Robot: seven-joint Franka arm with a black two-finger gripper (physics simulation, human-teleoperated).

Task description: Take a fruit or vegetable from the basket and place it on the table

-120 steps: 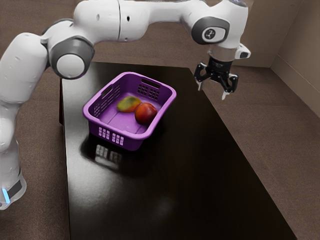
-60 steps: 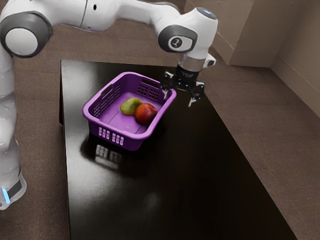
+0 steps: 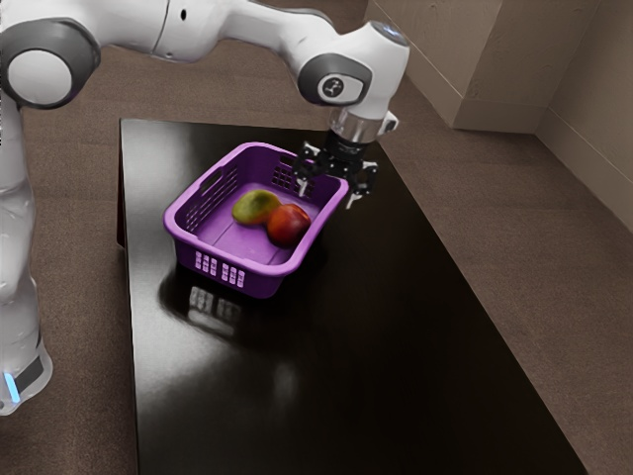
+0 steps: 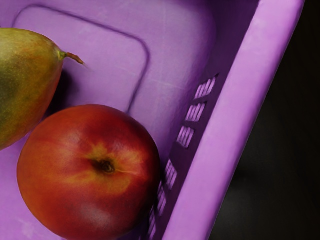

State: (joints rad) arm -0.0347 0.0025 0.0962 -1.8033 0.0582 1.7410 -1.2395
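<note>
My gripper (image 3: pixel 326 195) stands open over the far right rim of the basket in the exterior view, its fingers apart with nothing between them. The purple basket (image 3: pixel 234 262) holds a red-orange peach or nectarine (image 3: pixel 288 226) and, touching or close beside it, a green-yellow mango (image 3: pixel 256 208). In the wrist view the red fruit (image 4: pixel 90 172) lies near the basket's long side wall, whose rim (image 4: pixel 235 120) runs past it. The mango (image 4: pixel 25 85), with a short brown stem, is partly cut off by the picture's edge.
The glossy black table (image 3: pixel 396 376) extends from the basket toward the exterior view's lower right. Its long edge runs down the exterior view's right side, with brown floor (image 3: pixel 524 237) beyond. Pale walls (image 3: pixel 524 59) stand behind.
The arm has swung toward the exterior view's left, bringing my gripper from beyond the table's edge to the basket's rim. The mango has shifted slightly in the basket; the red fruit looks unmoved.
</note>
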